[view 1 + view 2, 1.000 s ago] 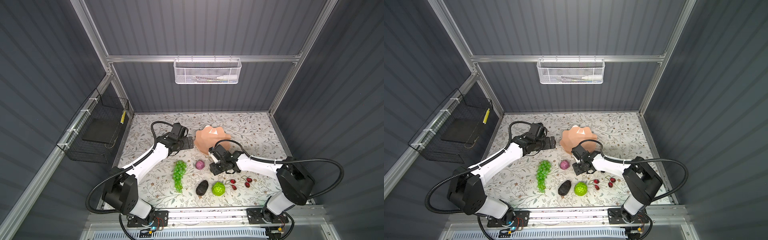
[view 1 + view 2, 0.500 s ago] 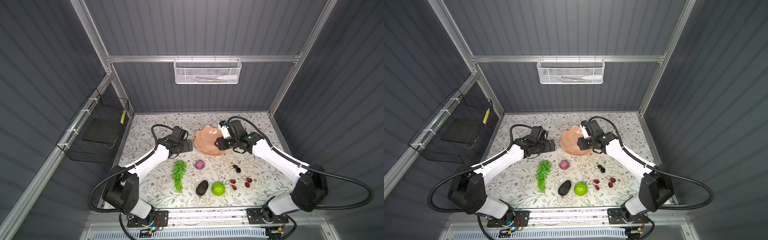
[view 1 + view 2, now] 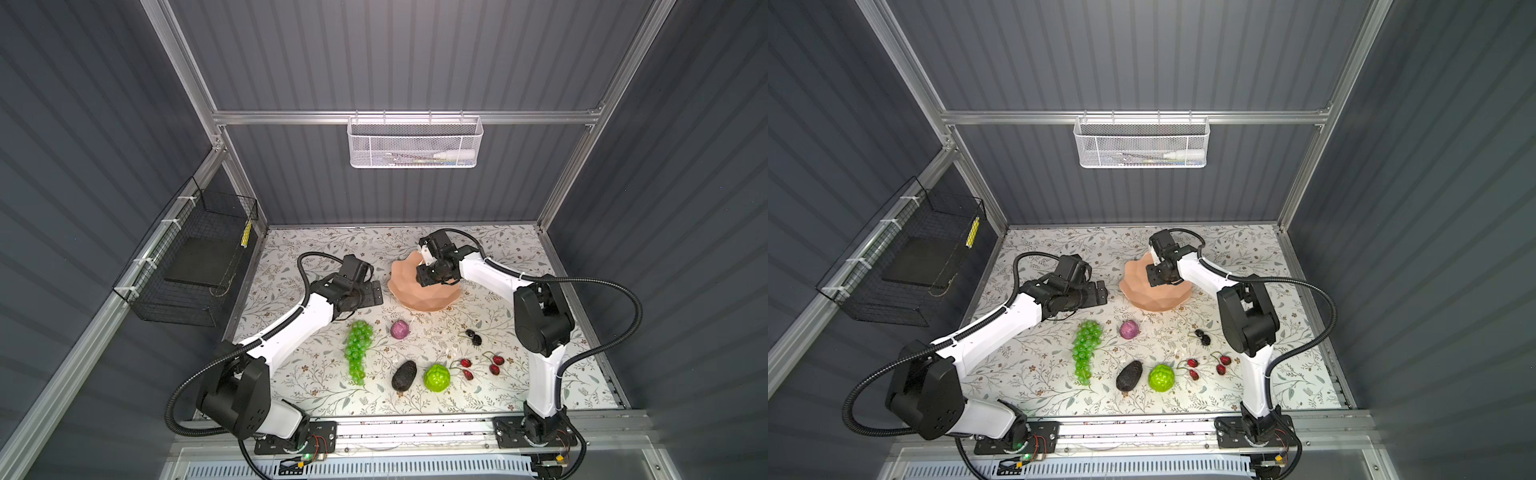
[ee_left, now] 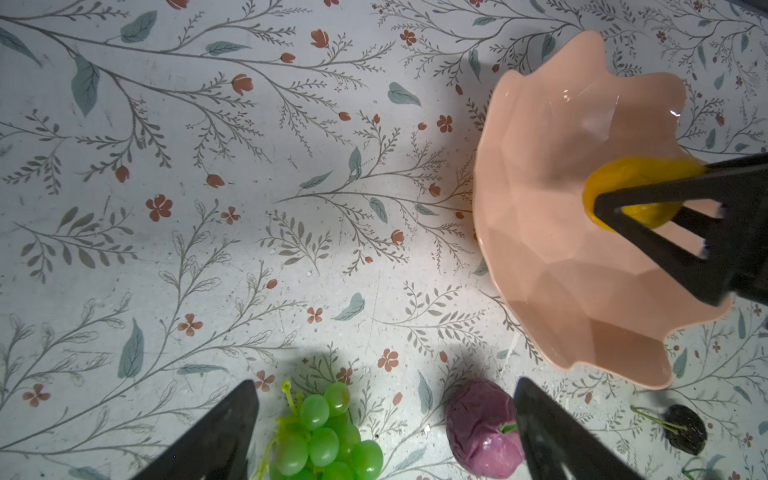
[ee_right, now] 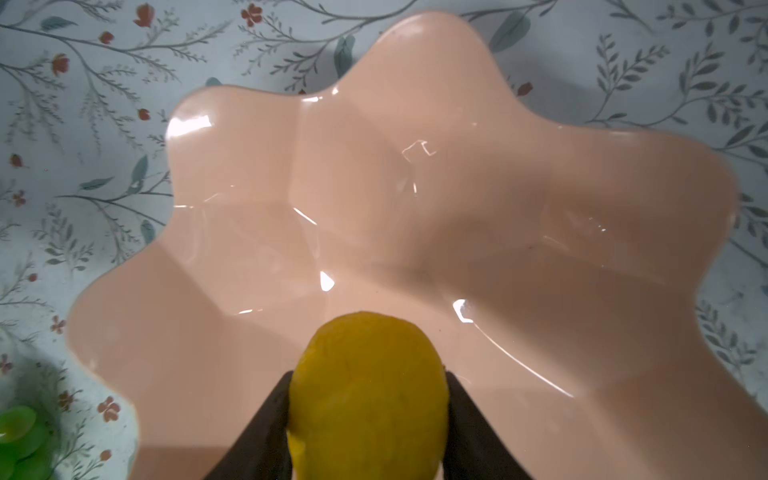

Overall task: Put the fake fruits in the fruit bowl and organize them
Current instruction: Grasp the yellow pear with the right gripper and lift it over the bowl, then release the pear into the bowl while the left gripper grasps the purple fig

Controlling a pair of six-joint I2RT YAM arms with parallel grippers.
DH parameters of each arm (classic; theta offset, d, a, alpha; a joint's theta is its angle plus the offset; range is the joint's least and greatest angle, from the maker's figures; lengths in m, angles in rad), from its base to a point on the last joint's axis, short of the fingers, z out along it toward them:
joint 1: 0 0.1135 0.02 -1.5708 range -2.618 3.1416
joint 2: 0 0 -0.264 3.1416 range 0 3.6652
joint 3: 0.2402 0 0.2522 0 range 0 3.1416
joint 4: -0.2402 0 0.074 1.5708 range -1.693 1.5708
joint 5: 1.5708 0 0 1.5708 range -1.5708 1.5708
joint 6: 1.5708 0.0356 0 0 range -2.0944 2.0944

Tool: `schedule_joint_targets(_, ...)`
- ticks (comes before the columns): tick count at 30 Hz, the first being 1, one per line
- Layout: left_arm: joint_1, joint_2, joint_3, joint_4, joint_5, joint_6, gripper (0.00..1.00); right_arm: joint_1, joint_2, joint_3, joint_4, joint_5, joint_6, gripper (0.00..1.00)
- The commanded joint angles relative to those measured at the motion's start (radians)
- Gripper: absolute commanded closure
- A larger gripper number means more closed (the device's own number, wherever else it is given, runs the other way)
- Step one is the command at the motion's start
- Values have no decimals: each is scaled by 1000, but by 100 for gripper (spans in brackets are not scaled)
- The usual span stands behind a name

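Observation:
My right gripper (image 5: 368, 399) is shut on a yellow pear-like fruit (image 5: 368, 395) and holds it just above the inside of the peach-pink fruit bowl (image 5: 415, 208). In both top views this gripper (image 3: 426, 277) hangs over the bowl (image 3: 415, 297). My left gripper (image 4: 384, 415) stands open and empty left of the bowl, above the green grape bunch (image 4: 324, 436) and the purple fruit (image 4: 482, 432). On the mat in front lie the grapes (image 3: 357, 351), purple fruit (image 3: 400, 329), avocado (image 3: 404, 375), lime-green ball (image 3: 436, 377), red cherries (image 3: 465, 368) and dark cherries (image 3: 473, 336).
A white mesh basket (image 3: 415, 143) hangs on the back wall. A black wire basket (image 3: 195, 262) is fixed to the left wall. The floral mat (image 3: 498, 249) ends at the enclosure walls behind and at both sides.
My right arm has carried the yellow fruit from the middle of the mat back to above the bowl. The left arm has barely moved.

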Motion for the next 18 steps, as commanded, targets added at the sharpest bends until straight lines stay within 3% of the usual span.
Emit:
schedule_joint_targets(1,-5,-15,3,-33,-3,2,4,-13,37,53,-21,33,-30,50)
schedule_joint_targets(18,-5,-17,25,-69,18,3,4,-48,144,95,-12,-29,-27,46)
